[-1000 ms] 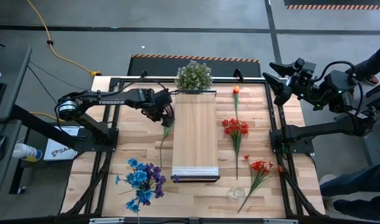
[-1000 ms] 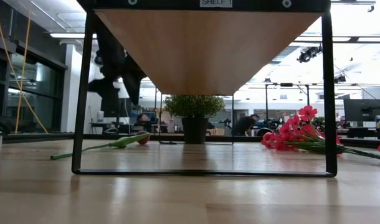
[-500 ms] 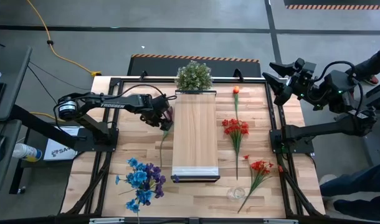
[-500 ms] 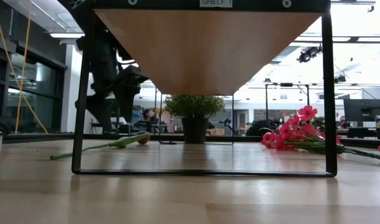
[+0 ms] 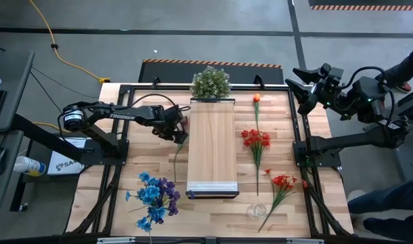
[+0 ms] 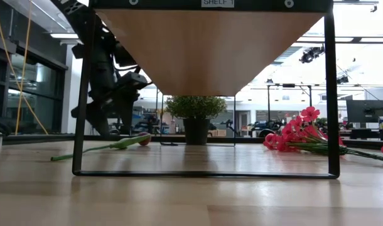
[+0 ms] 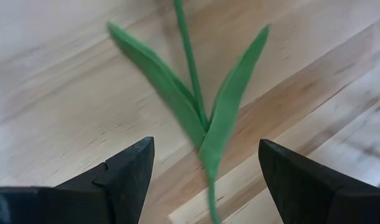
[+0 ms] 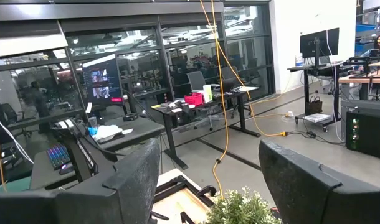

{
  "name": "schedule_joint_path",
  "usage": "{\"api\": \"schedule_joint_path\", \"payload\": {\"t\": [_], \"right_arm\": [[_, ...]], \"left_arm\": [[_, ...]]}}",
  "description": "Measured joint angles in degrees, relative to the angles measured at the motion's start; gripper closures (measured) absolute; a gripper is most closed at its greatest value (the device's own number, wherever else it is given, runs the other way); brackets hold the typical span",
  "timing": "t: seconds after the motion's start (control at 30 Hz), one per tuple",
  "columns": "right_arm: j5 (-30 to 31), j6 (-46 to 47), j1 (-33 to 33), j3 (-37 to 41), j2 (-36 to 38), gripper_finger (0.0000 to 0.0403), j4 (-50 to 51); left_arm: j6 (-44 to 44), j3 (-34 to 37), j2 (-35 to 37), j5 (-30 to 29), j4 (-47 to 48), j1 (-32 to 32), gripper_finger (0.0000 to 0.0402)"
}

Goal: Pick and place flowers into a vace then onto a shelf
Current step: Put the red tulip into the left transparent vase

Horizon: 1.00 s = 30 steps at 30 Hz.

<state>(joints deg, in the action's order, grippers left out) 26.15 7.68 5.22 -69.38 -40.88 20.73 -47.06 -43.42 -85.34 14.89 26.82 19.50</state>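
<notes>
While the left tool (image 5: pixel 181 130) hangs low over the worktop (image 5: pixel 112 183), just beside the left long edge of the shelf (image 5: pixel 212 146), its two dark fingers (image 7: pixel 124 171) stand wide apart. They hold nothing. Between them, in the left wrist view, lies a green stem with two long leaves (image 7: pixel 199 102), flat on the wood. This is the single flower (image 5: pixel 177 149) that lies along the left side of the shelf. In the low view its stem and bud (image 6: pixel 125 142) rest on the worktop by the shelf's black leg, with the dark left arm just behind.

Close to the near edge of the worktop, left of the shelf, is a bunch of blue and purple flowers (image 5: pixel 154 196). On the other side of the shelf lie more flowers: one orange bloom (image 5: pixel 256 98) near the far edge, a bunch of bright red flowers (image 5: pixel 256 139) beside the middle of the shelf, and another red bunch (image 5: pixel 282 181) closer to the near edge. A small clear glass (image 5: pixel 256 211) stands near that last bunch.

A bushy green plant (image 5: pixel 210 82) sits at the far end of the shelf. The shelf has nothing on its top.

Over at the far right corner, off the side of the worktop, the right tool (image 5: pixel 302 86) waits up high. Its fingers (image 8: pixel 137 180) are spread apart too, and it has hold of nothing.
</notes>
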Motion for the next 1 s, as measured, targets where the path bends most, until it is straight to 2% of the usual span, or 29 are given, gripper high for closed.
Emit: {"api": "schedule_joint_path", "payload": {"t": [0.37, 0.63, 1.0], "right_arm": [[0.0, 0.02, -0.01, 0.0, -0.02, 0.0141, -0.78], [0.0, 0.11, 0.01, 0.0, -0.02, 0.0141, -1.44], [0.01, 1.37, 0.01, 0.0, -0.02, 0.0141, -1.44]], "left_arm": [[-0.43, 0.15, -0.24, -0.21, -1.19, -0.09, 0.0082], [-1.66, -0.15, -4.5, -1.34, -1.5, -2.73, 0.0082], [0.22, 0.04, -4.24, -2.22, -2.24, -3.05, 0.0082]]}}
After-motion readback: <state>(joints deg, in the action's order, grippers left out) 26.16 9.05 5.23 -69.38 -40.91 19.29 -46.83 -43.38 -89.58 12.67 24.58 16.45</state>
